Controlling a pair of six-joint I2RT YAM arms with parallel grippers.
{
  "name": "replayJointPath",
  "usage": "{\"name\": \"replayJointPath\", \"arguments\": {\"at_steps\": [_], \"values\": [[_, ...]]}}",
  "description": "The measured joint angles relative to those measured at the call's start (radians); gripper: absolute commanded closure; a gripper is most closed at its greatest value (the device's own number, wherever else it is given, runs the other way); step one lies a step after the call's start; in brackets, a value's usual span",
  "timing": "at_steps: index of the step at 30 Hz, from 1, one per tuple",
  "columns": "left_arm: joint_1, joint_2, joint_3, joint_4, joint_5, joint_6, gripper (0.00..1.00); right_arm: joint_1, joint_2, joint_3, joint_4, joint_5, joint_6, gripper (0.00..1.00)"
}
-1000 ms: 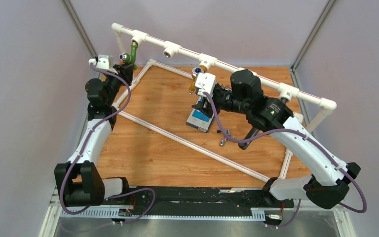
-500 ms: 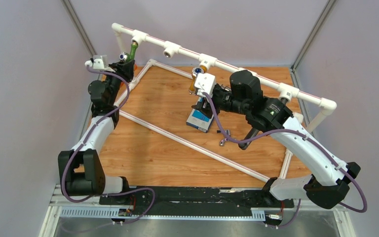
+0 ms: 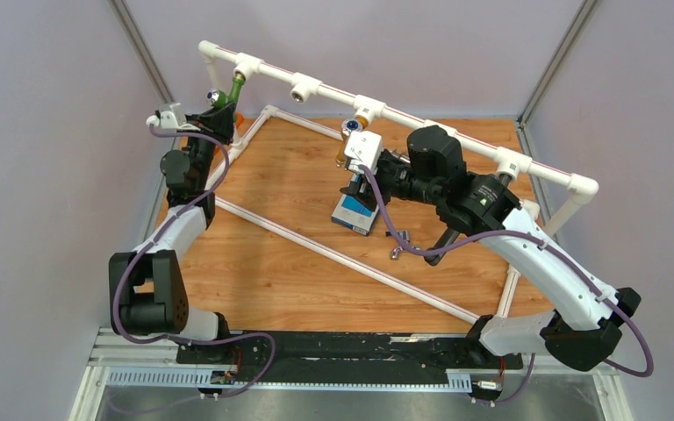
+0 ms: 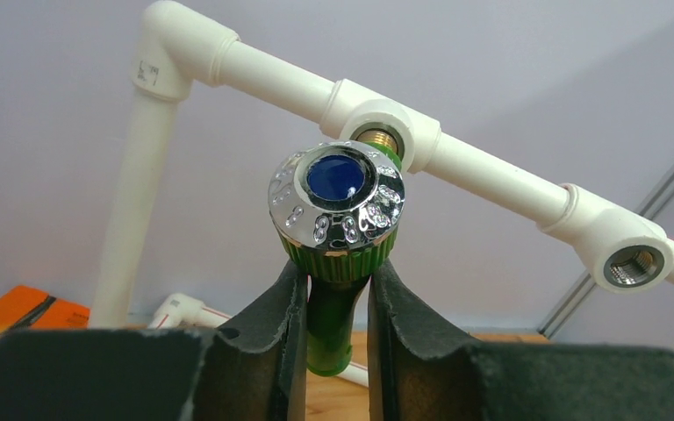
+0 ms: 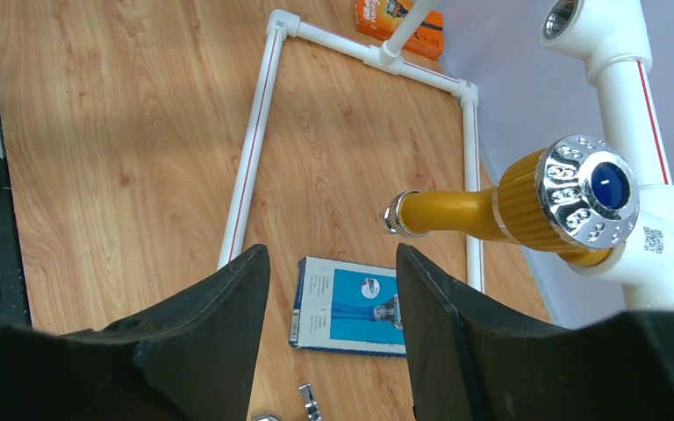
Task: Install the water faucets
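The green faucet (image 4: 338, 263), with a chrome cap and a blue centre, is held in my left gripper (image 4: 337, 307), whose fingers are shut on its green stem. Its far end meets the brass-threaded tee socket (image 4: 377, 136) of the white pipe frame. In the top view the green faucet (image 3: 236, 89) is at the far-left tee, with my left gripper (image 3: 218, 112) just below it. A yellow faucet (image 5: 527, 209) with the same chrome cap sits in another tee. My right gripper (image 5: 333, 272) is open and empty just in front of it, above the table, as the top view shows (image 3: 357, 186).
A flat blue-and-white box (image 5: 351, 307) lies on the wooden table under my right gripper and also shows in the top view (image 3: 354, 213). Small shiny metal parts (image 3: 396, 253) lie near it. An orange box (image 4: 17, 311) lies at the back left. The white pipe frame (image 3: 421, 118) crosses the back, with empty tees.
My left arm has stretched further back and its wrist has turned, with the green faucet still held at the far-left tee. The right arm has not moved.
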Motion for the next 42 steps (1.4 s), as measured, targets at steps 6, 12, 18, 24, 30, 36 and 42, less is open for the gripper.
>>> {"name": "replayJointPath", "arguments": {"at_steps": [6,12,18,24,30,36,42], "values": [[0.000,-0.140,-0.045,-0.182,-0.072,-0.022,1.00,0.005,-0.006,0.003,-0.018,0.014,0.006,0.26],[0.004,-0.366,-0.108,-0.411,-0.141,-0.021,1.00,0.004,-0.054,0.017,-0.080,0.024,0.019,0.14],[0.005,-0.509,-0.163,-0.614,-0.033,-0.024,1.00,0.004,-0.135,0.018,-0.098,0.004,0.030,0.14],[-0.043,-0.592,-0.241,-0.770,0.212,-0.054,1.00,0.006,-0.246,-0.084,-0.051,-0.116,0.030,0.16],[-0.259,-0.713,-0.280,-0.920,0.355,-0.045,1.00,0.068,-0.236,-0.222,0.024,-0.195,0.014,0.15],[-0.383,-0.772,-0.280,-1.015,0.411,-0.012,1.00,0.179,-0.161,-0.318,0.060,-0.138,-0.044,0.18],[-0.430,-0.776,-0.280,-1.120,0.478,0.051,1.00,0.266,-0.075,-0.330,0.090,0.027,-0.129,0.20]]}}
